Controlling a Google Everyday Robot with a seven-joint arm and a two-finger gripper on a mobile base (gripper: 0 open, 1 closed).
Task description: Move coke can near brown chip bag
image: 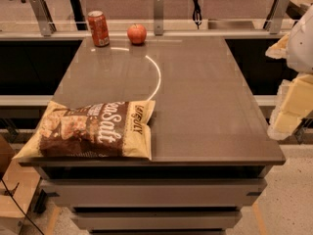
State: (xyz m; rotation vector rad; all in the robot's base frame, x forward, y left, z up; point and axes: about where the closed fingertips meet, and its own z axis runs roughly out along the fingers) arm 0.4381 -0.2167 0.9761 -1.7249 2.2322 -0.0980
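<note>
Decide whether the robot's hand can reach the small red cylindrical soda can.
Probably yes: the hand hangs beyond the grey table's right edge; only a round red apple stands beside the can.

table [210,106]: grey top, white arc [157,77] of light reflected on it
apple [137,34]: at table's far edge
metal posts [158,11]: behind table's far edge
gripper [288,111]: just off table's right edge

The robot's arm [303,38] comes in at the far right, only partly in sight: a rounded white casing high up, cut off by the edge of view. A small cream part juts out from its left side. Below the casing hangs the gripper [289,106], a cluster of pale cream, blocky parts sloping down and to the left, out at the right-hand side.
</note>
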